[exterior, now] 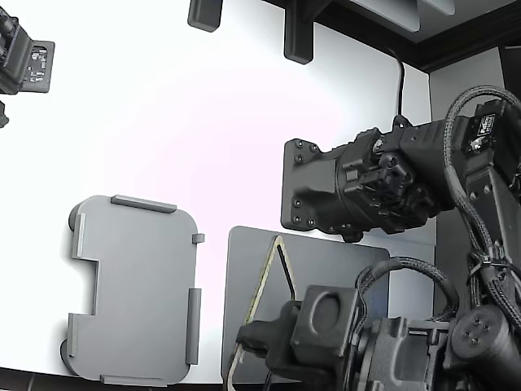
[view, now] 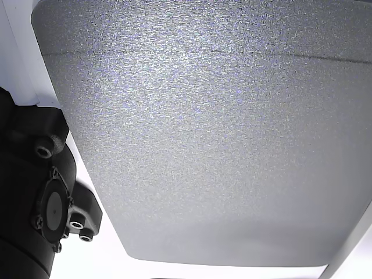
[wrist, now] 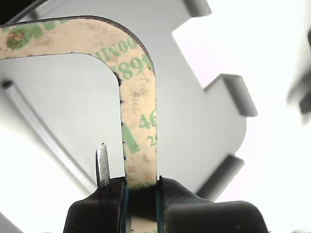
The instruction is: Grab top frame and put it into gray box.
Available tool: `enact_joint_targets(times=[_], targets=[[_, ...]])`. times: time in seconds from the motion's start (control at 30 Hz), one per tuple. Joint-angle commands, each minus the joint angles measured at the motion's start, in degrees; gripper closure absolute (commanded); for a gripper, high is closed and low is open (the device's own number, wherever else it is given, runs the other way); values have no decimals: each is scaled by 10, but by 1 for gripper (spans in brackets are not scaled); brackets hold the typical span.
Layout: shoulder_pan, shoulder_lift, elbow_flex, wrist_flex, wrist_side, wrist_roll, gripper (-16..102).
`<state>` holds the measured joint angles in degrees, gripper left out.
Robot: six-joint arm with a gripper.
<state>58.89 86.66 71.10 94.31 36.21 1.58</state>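
The top frame (exterior: pixel 259 293) is a thin beige ring, lifted off the table and tilted on edge over the dark gray mat (exterior: pixel 334 265). My gripper (exterior: pixel 247 346), on the arm at the bottom of the exterior view, is shut on the frame's left side. In the wrist view the frame (wrist: pixel 138 121) shows beige with green print, clamped between my gripper's (wrist: pixel 141 187) black jaws. The gray box (exterior: pixel 134 285) lies flat to the exterior view's left, holding nothing. It shows blurred behind the frame in the wrist view (wrist: pixel 204 116).
A second black arm (exterior: pixel 358 191) hangs above the mat at the exterior view's right, with cables beside it. The other view is filled by the textured mat (view: pixel 203 145). Black fixtures (exterior: pixel 297 37) stand along the far table edge.
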Motion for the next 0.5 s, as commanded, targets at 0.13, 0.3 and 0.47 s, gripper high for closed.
enact_joint_targets(times=[0.13, 0.3, 0.47], targets=[[-93, 17, -70, 4, -49, 30, 98], [-149, 17, -98, -4, -62, 30, 99], [-204, -8, -171, 4, -81, 51, 99]])
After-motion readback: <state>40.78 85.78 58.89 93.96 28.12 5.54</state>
